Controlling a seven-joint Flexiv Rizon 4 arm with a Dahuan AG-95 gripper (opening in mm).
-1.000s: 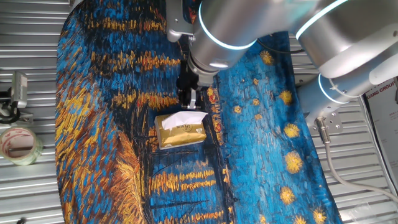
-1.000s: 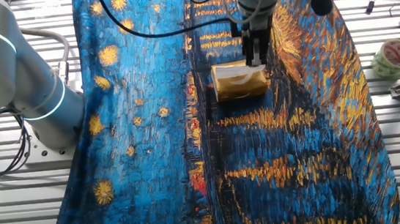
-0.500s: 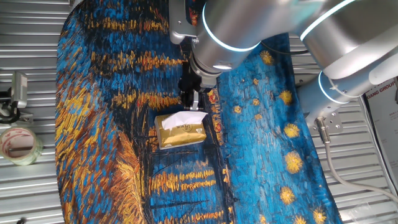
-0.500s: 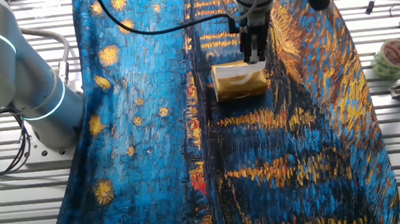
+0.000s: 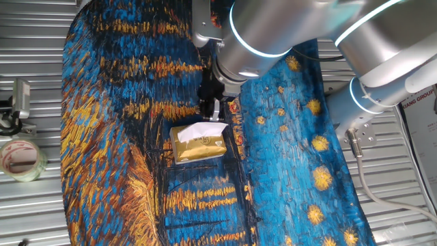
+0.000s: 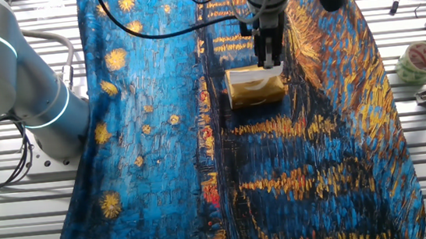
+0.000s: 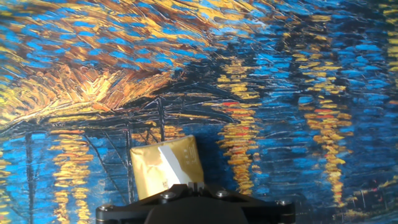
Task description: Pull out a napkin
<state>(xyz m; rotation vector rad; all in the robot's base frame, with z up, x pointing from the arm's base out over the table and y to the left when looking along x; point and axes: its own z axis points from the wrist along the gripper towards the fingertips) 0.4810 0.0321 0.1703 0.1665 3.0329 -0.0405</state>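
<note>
Hand view: my gripper [image 5: 211, 111] hangs just above the gold tissue pack [image 5: 199, 144], fingers close together; I cannot tell whether they pinch anything.
White napkin [image 5: 203, 130] pokes from the pack's top slot, right under the fingertips. Painted cloth [image 6: 335, 163] spreads wide around the pack; tape roll [image 5: 20, 158] sits far left, beyond the cloth edge.

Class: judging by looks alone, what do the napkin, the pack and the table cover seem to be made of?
Napkin: thin white paper, soft and crumpled, matte.
Pack: likely glossy plastic film, gold with a sheen.
Cover: probably printed cloth; it lies spread over the table top.
</note>
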